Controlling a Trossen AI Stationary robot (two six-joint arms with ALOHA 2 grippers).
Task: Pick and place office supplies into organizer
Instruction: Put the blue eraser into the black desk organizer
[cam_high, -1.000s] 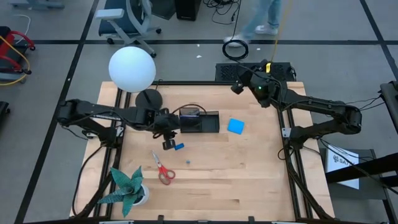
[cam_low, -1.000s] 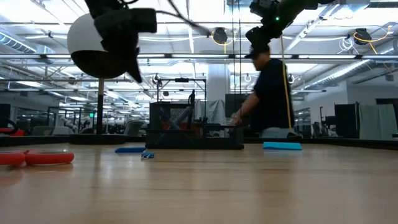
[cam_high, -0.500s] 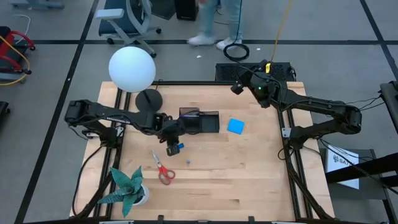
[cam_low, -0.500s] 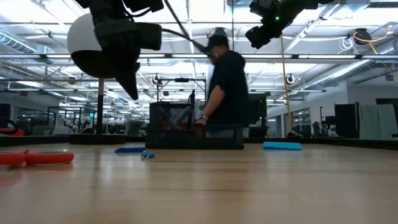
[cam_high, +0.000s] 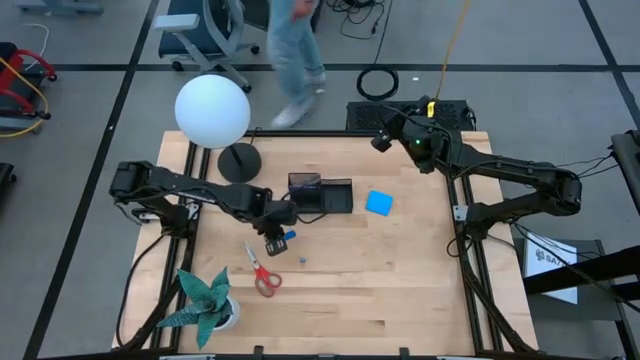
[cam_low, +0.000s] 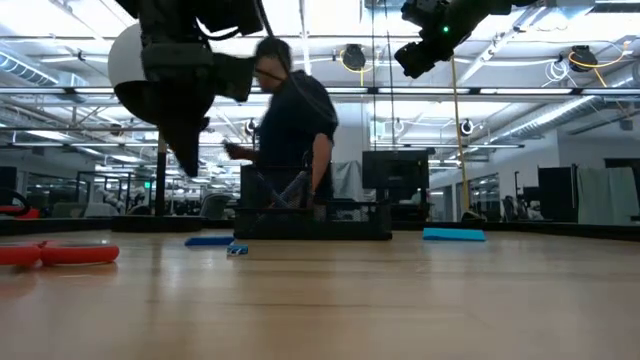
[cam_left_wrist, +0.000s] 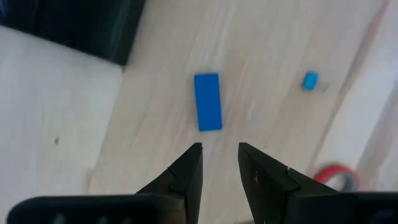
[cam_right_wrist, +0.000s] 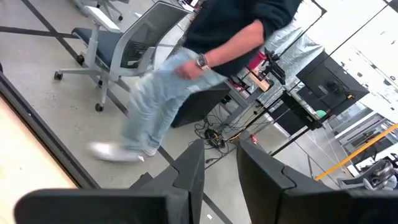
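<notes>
Looking past the left gripper (cam_left_wrist: 220, 160), its wrist view alone reveals slightly parted, empty fingers just short of the blue block (cam_left_wrist: 208, 102).

The table (cam_high: 400, 280) is pale, smooth wood with visible grain; the small blue block (cam_left_wrist: 208, 102) on it looks matt plastic.

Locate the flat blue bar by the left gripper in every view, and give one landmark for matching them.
High: blue bar on the table, beside the left gripper, below the organizer.
Low: low strip left of the organizer.
Left wrist: centre, ahead of the gripper.
Right wrist: not in it.
Landmark: red scissors.
</notes>
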